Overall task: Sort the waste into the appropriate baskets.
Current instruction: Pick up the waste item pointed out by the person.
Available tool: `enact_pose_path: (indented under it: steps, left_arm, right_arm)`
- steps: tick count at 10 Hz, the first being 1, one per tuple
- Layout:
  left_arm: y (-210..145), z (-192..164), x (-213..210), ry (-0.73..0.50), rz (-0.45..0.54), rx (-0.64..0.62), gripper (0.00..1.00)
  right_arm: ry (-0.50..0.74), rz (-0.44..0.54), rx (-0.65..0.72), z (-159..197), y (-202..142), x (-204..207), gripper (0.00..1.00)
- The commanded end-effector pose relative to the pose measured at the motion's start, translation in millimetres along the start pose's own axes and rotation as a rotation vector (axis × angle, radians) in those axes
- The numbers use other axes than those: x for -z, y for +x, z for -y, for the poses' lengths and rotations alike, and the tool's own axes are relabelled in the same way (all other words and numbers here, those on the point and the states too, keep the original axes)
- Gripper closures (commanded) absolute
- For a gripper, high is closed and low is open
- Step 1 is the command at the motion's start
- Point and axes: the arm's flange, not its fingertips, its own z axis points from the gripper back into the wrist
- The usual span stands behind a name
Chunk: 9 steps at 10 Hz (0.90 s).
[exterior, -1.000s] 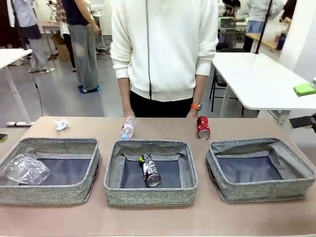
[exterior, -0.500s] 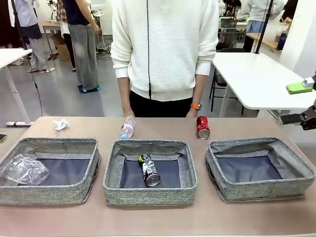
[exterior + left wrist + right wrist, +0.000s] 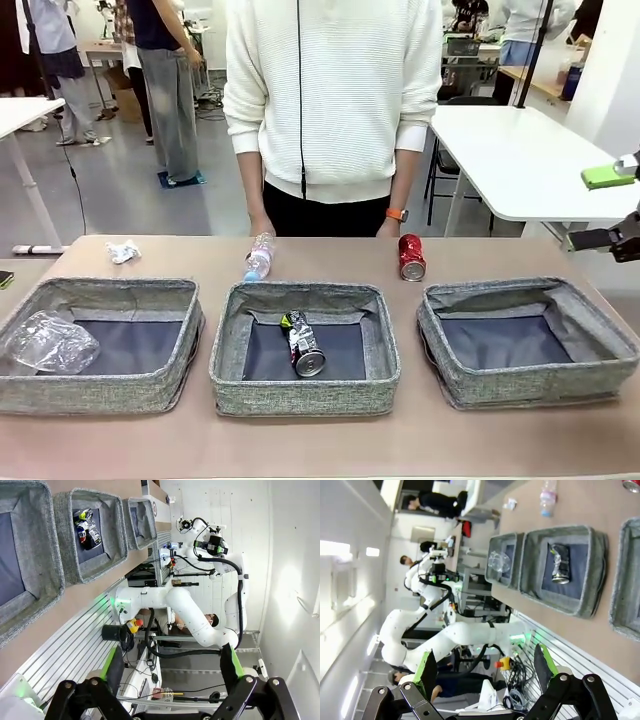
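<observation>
Three low rectangular baskets of grey woven fabric, with soft walls and dark flat bottoms, sit in a row: left basket (image 3: 110, 292), middle basket (image 3: 305, 395), right basket (image 3: 530, 388).

A crushed clear bottle (image 3: 52, 342), crinkled and glossy, rests on the left basket's wall at its 8 o'clock corner. A black-silver can (image 3: 303, 345) lies in the middle basket, its long axis running 11 to 5 o'clock, round silver end at 5.

On the tan table beyond, at 11 o'clock from the middle basket, lies a clear plastic bottle (image 3: 259, 258), blue cap toward 7. A red can (image 3: 411, 258) seems to lie along 12 to 6. A crumpled white paper wad (image 3: 123, 252) sits at 12 o'clock from the left basket.

The left gripper (image 3: 171, 665) is spread wide, holding and touching nothing. The right gripper (image 3: 486, 666) is likewise wide apart and empty.
</observation>
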Motion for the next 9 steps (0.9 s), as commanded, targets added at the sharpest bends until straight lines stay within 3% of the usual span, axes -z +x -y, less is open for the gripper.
enact_pose_path:
  steps: [1,9]
  left_arm:
    - [-1.6,1.9,1.2,-0.005,-0.01,0.003,0.0]
    - [-1.6,1.9,1.2,-0.005,-0.01,0.003,0.0]
  right_arm:
    - [0.002,0.008,-0.015,-3.8,3.8,3.7,0.0]
    - [0.002,0.008,-0.015,-3.8,3.8,3.7,0.0]
